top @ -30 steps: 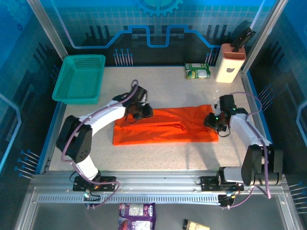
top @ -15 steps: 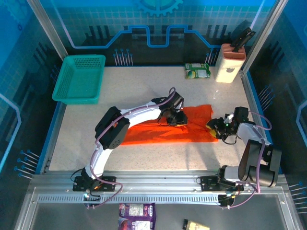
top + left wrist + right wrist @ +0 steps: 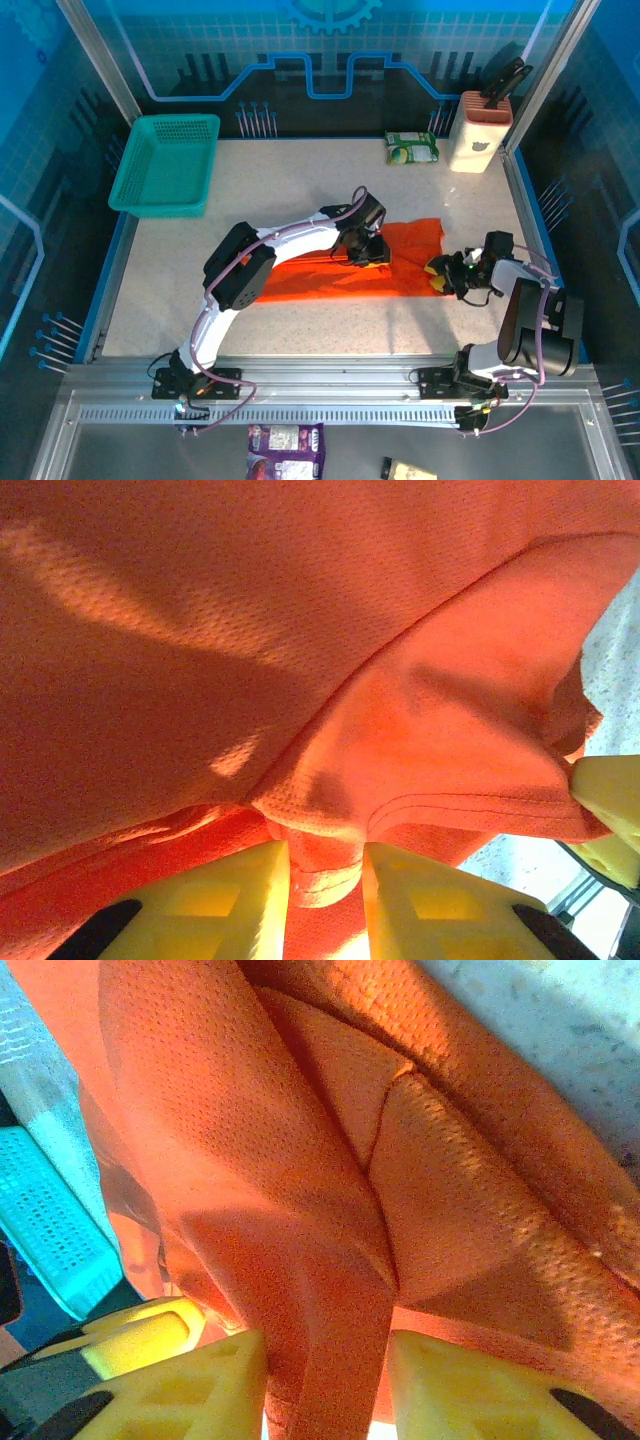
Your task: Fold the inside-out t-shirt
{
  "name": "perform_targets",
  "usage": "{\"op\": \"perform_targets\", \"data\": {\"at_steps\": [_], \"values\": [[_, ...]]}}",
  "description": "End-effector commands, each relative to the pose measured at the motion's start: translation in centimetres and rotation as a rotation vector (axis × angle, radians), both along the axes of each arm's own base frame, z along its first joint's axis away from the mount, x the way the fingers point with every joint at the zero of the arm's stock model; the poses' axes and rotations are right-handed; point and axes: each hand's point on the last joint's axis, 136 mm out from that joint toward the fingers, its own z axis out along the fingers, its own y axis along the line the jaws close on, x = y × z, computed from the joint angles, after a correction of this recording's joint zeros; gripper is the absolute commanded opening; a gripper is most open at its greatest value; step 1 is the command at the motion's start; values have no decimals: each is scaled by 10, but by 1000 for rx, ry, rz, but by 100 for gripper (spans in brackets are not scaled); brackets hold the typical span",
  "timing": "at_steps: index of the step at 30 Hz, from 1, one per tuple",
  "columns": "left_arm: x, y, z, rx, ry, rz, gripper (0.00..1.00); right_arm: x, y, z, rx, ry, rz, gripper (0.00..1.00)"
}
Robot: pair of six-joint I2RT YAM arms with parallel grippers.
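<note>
T-shirt (image 3: 405, 262) between both partly open jaws, left arm (image 3: 300, 228) stretched far rightward.

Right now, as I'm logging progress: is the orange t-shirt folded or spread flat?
Partly folded: the t-shirt lies as a narrow doubled band, cloth between the partly open fingers of the left gripper and the right gripper.

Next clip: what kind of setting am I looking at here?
Probably a robot data-collection cell, not a home: aluminium frame posts and blue printed panels enclose a speckled table, with staged props, a teal basket, knife block and orange t-shirt.
</note>
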Motion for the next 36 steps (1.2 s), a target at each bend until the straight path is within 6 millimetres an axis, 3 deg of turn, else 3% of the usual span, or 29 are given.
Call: {"op": "perform_targets", "data": {"at_steps": [1, 8, 27, 31, 36], "values": [[-13, 6, -5, 35, 35, 7, 28, 0, -3, 3, 17, -10, -35, 34], [-22, -1, -12, 28, 53, -15, 29, -1, -4, 2, 4, -8, -34, 9], [-24, -6, -26, 45, 81, -28, 28, -6, -5, -2, -14, 0, -30, 8], [-23, -10, -20, 25, 70, -31, 17, -7, -4, -3, -13, 5, -30, 7], [-17, -10, 6, -4, 9, -33, 4, -11, -5, -1, -59, -1, -5, 7]]}}
